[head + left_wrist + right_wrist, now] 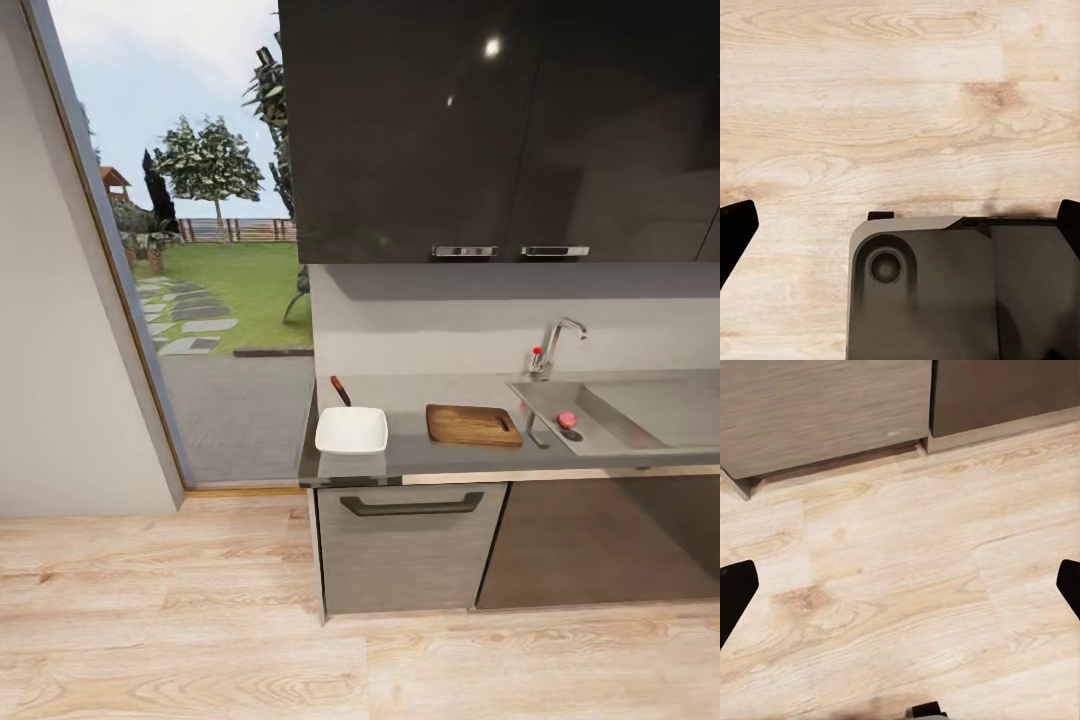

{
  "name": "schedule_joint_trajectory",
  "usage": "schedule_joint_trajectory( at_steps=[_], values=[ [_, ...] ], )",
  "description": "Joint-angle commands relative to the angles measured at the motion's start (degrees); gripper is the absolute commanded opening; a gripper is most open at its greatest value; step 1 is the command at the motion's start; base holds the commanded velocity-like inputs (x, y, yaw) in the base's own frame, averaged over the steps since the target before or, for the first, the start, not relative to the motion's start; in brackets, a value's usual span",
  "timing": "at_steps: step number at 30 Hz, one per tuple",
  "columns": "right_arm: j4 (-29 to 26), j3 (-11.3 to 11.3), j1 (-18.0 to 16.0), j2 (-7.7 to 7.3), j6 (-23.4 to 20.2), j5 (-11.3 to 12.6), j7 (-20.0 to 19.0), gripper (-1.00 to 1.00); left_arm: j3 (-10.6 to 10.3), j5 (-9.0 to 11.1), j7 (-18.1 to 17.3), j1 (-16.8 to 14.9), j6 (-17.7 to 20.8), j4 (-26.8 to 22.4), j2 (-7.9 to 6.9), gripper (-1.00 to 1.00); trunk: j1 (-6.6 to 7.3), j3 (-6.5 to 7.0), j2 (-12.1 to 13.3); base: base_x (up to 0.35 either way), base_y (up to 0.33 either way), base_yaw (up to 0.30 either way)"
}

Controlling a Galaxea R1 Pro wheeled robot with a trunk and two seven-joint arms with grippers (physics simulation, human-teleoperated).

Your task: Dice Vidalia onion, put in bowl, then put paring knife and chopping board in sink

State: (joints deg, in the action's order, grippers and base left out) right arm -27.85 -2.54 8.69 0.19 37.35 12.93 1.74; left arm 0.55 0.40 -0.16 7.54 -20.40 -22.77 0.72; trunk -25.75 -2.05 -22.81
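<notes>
Onion (567, 420): a small pinkish round lying in the sink (640, 412), near the basin's left end and below the tap (553, 345); at this range we cannot resolve its surface. The sink runs off the right edge of the head view, so its far end is cut away. On the countertop (405, 455), the board (472, 424) lies just left of the sink, and the bowl (352, 430) sits further left near the counter's end. Behind the bowl we see the knife (340, 390), its red-brown handle clear but its dark blade partly hidden by the bowl's rim.

Left pincer (900, 225): released, its two dark fingertips (735, 229) at opposite edges of the wrist view; beneath it lie plank floor (870, 97) and a grey part of the robot's base (960, 292). Right pincer (900, 585): likewise released and holding nothing, with floor below and cabinet fronts (825, 412) beyond the fingers. Both pincers hang well apart from the counter.
</notes>
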Motion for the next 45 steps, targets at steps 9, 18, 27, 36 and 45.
schedule_joint_trajectory(
  at_steps=[9,18,27,36,45],
  values=[
    [-0.02,-0.27,0.01,0.05,0.09,0.34,0.24,1.0,0.06,0.04,-0.08,0.02,-0.08,0.61,0.06,1.0,-0.04,-0.1,-0.11,0.0,-0.114,0.0],
    [0.05,-0.27,0.01,0.25,0.09,0.34,0.32,1.0,0.07,0.04,-0.09,0.02,-0.08,0.85,0.07,1.0,-0.04,-0.1,-0.11,0.0,-0.304,0.0],
    [0.07,-0.36,0.01,0.41,0.09,0.34,0.37,1.0,0.07,0.04,-0.09,0.02,-0.08,0.87,0.08,1.0,-0.04,-0.1,-0.11,0.0,-0.319,0.0],
    [0.07,-0.34,0.01,0.41,0.08,0.34,0.37,1.0,0.07,0.04,-0.1,0.02,-0.08,0.81,0.04,1.0,-0.04,-0.1,-0.11,0.0,-0.32,0.0],
    [0.07,-0.32,0.01,0.42,0.09,0.34,0.37,1.0,0.07,0.03,-0.1,0.02,-0.09,0.8,-0.01,1.0,-0.04,-0.1,-0.11,0.0,-0.32,0.0]
  ],
)
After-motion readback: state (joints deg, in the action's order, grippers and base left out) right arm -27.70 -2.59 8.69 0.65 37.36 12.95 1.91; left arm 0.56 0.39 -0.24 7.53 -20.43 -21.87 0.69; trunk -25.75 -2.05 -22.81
